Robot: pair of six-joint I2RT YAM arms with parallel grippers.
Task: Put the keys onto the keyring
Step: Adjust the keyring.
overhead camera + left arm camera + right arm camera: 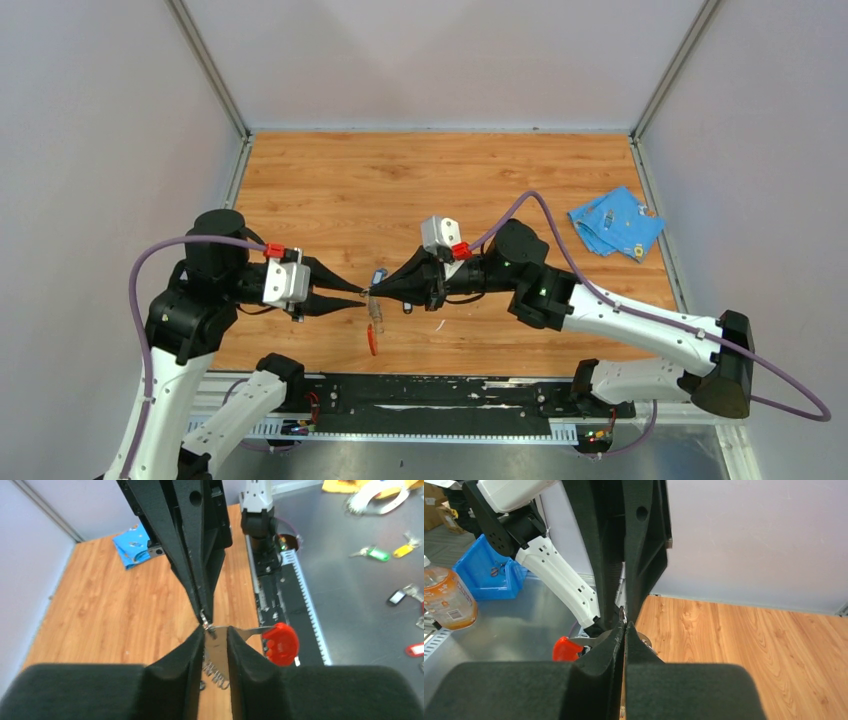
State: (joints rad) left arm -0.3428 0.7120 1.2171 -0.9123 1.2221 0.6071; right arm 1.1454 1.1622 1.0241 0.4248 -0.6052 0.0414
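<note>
Two hands [357,293] [372,291], one keyring [373,338]

The keyring's [280,642] small metal ring hides between both hands' fingertips.

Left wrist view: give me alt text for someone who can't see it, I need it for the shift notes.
The left gripper and right gripper meet tip to tip above the wooden table, only the right one pinching small metal parts of the keyring. A red tag sticks out to the right of the fingertips. A blue cloth lies at the table's far edge.
</note>
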